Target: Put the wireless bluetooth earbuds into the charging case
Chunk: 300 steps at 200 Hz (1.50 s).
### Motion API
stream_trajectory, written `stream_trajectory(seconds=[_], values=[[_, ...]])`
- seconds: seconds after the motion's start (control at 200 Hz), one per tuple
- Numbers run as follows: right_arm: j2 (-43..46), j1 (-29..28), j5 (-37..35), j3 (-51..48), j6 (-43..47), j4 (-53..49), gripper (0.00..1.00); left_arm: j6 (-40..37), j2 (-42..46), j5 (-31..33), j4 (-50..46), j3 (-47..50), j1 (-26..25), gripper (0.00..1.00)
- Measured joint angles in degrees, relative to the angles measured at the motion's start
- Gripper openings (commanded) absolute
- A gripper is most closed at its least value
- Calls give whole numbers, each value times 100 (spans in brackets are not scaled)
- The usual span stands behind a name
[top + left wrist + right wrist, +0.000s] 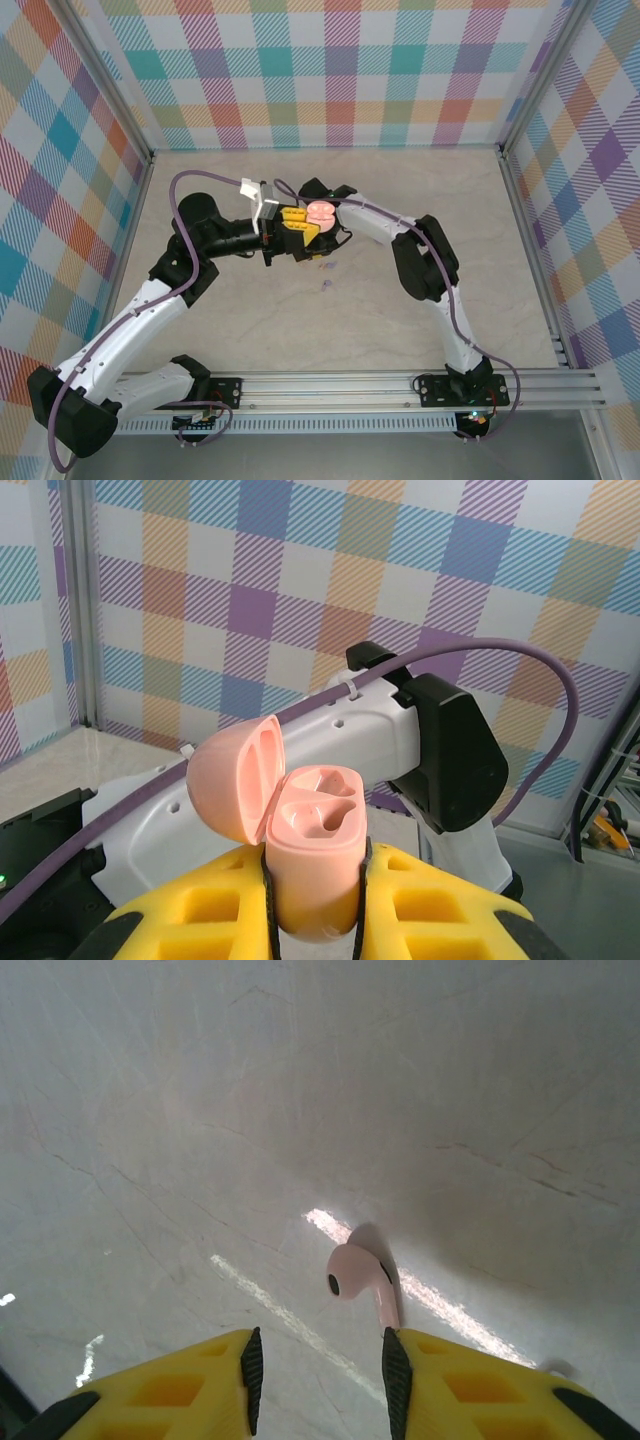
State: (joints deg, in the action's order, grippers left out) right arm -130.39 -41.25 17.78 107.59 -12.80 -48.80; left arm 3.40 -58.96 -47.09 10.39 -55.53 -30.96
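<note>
At the centre of the top view, the charging case [320, 212] was held between the yellow fingers [293, 220] of the left jaws. In the left wrist view, the left jaws were closed on the lower body of the case, one finger against each side. The case stood upright with its lid [235, 775] swung open toward the left of the frame. Both moulded sockets [315, 808] inside the case were empty.

In the right wrist view, a pinkish earbud [358, 1275] lay on the desk [200, 1110] at lower centre, just beyond the fingertips of the right jaws. The right jaws stood apart and gripped nothing. The earbud's stem pointed toward the finger [470, 1380] at lower right; contact with that fingertip could not be determined.

In the top view, a tiny lilac bit [326, 286] lay on the desk just below the case, too small to identify.

The two arms met at mid-frame, and the right arm [440, 750] stood close behind the case. Bare desk lay open toward the upper edge and the lower right. A metal rail [400, 385] ran along the lower edge.

The desk surface was pale and marble-veined, with streaks of glare. Checked pastel wall panels [330, 70] enclosed it at the top, left and right of the frame.
</note>
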Motion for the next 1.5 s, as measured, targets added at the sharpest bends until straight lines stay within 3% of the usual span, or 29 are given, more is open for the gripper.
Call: stream_trajectory(seconds=[0.64, 1.5], values=[[-684, -356, -1045, 890, 282, -581, 38, 2, 26, 2, -28, 0, 0, 12], [-769, -529, -1908, 1064, 264, -769, 20, 4, 33, 15, -146, 0, 0, 13]])
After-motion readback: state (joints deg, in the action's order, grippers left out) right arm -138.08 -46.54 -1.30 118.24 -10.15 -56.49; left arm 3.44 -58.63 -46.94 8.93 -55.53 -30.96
